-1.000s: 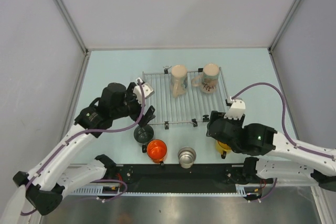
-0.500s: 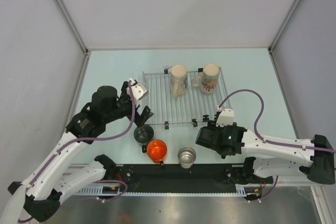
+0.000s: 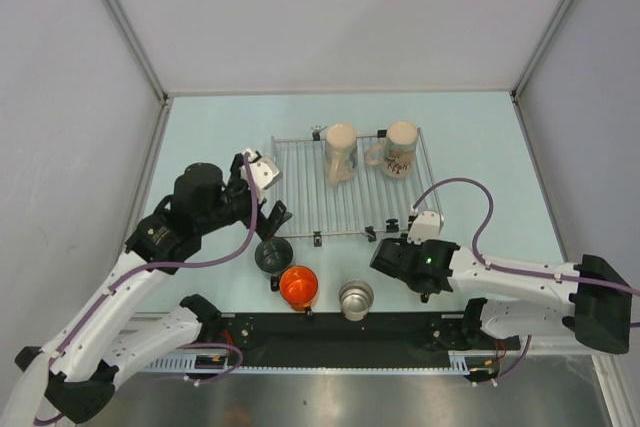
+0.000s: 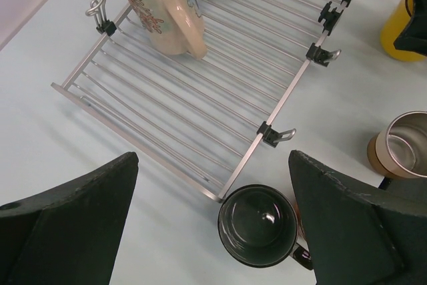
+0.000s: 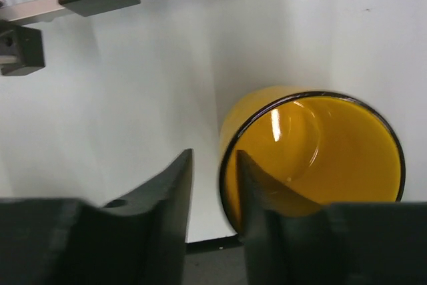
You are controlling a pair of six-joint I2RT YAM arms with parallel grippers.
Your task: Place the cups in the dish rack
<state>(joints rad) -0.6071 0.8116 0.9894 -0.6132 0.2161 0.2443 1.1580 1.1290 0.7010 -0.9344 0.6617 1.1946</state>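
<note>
As left end effector (image 4: 212,159) gapes empty, the right end effector (image 5: 213,158) — half-parted — straddles a glossy yellow mug (image 5: 320,158)

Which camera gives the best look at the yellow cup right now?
The right wrist view: the yellow cup fills the frame, open side up, its near rim between the fingers of the right gripper. The left wrist view catches only a sliver at its top right edge. In the top external view the right arm hides it.
</note>
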